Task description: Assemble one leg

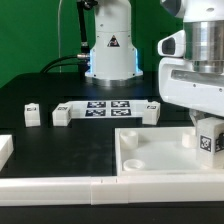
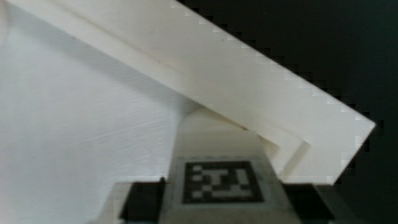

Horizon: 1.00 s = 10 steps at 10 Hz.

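Note:
My gripper (image 1: 207,128) is shut on the leg (image 1: 208,139), a small white post with a black-and-white tag. It holds the leg upright over the near corner of the large white panel (image 1: 160,152) on the exterior view's right. I cannot tell whether the leg touches the panel. In the wrist view the leg (image 2: 222,178) sits between the two dark fingers (image 2: 146,202) of the gripper (image 2: 222,205). The panel's flat face (image 2: 89,120) and raised rim (image 2: 267,90) lie beyond it.
Three more white legs stand on the black table (image 1: 32,115) (image 1: 62,115) (image 1: 152,108). The marker board (image 1: 108,106) lies between them. Long white border strips (image 1: 60,186) run along the near edge. The robot base (image 1: 110,50) stands behind.

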Motion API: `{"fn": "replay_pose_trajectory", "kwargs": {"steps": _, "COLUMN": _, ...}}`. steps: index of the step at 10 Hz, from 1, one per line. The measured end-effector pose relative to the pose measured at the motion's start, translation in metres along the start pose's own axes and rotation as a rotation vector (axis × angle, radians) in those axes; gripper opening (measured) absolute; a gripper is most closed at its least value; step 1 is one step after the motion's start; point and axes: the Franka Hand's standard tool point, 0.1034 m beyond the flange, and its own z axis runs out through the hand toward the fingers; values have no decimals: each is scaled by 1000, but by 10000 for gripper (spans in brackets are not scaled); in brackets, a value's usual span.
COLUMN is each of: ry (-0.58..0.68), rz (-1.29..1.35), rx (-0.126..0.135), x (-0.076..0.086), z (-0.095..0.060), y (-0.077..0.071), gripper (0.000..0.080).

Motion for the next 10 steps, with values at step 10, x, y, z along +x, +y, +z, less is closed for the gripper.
{"fn": "replay_pose_trajectory", "kwargs": {"steps": 10, "ry": -9, "rz": -1184, "rx": -71, "x": -2, "z": 0, "y": -1, "gripper": 648}}
